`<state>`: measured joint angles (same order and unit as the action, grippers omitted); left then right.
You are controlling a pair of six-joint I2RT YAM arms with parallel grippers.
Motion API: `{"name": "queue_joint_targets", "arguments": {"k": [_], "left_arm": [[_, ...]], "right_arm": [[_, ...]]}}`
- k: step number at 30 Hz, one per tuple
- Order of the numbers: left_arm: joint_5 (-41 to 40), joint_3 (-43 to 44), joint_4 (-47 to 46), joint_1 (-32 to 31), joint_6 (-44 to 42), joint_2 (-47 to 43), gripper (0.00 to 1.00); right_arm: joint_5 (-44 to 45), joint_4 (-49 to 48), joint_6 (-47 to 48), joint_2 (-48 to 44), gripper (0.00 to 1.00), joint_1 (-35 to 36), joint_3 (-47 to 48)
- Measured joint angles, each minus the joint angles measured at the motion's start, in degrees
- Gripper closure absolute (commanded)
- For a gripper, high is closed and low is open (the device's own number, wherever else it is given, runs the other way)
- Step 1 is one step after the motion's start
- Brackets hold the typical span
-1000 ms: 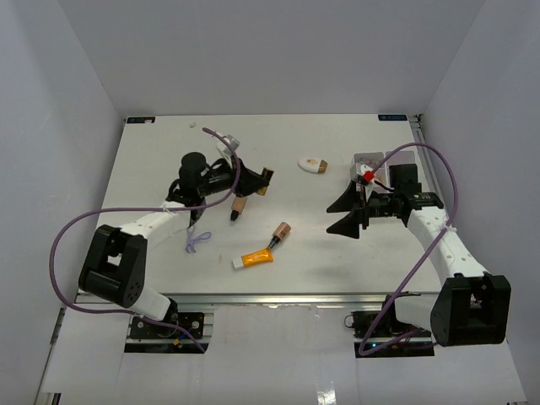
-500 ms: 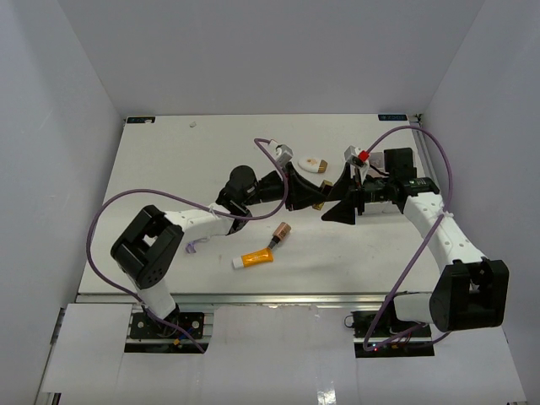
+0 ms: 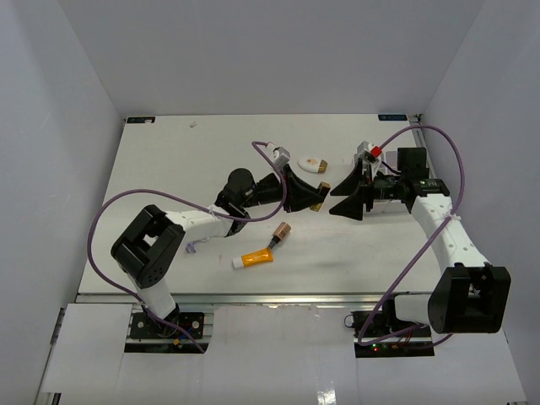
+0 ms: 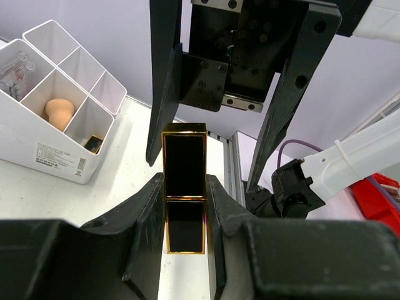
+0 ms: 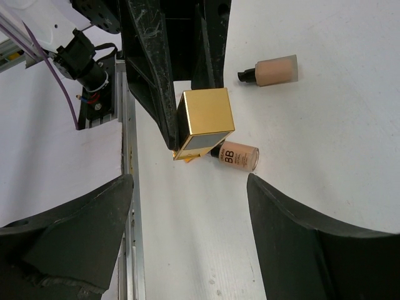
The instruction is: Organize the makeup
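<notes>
Left wrist: likely stiff, slick black-gold rectangular case (image 4: 184, 159) is clamped low by left hand (image 4: 185, 190); free top is offered to wide-open right hand (image 3: 338, 199).

Centre frame: black-gold case (image 5: 205, 122), gold end toward lens, clamped by left gripper (image 5: 187, 115) reaching down from the top; beige BB bottle (image 5: 240, 156) just lower right, perhaps partly behind it; beige black-capped bottle (image 5: 272, 70) upper right; right gripper (image 5: 189, 181) spread wide at bottom corners.
</notes>
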<state>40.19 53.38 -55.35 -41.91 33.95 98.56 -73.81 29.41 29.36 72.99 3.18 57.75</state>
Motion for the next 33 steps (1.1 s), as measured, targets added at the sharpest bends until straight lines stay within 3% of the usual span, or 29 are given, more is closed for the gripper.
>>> {"name": "queue_joint_targets", "arguments": {"k": [25,33], "left_arm": [[2.7,-2.0,-2.5,-1.4,2.2,-0.8,0.93],[2.9,0.0,-2.7,-1.5,2.8,-0.2,0.93]], "right_arm": [[-5.5,-11.7,-8.7,2.4,0.33,0.7,3.2],[-6.5,-12.1,-9.0,2.4,0.49,1.6,2.3]]}}
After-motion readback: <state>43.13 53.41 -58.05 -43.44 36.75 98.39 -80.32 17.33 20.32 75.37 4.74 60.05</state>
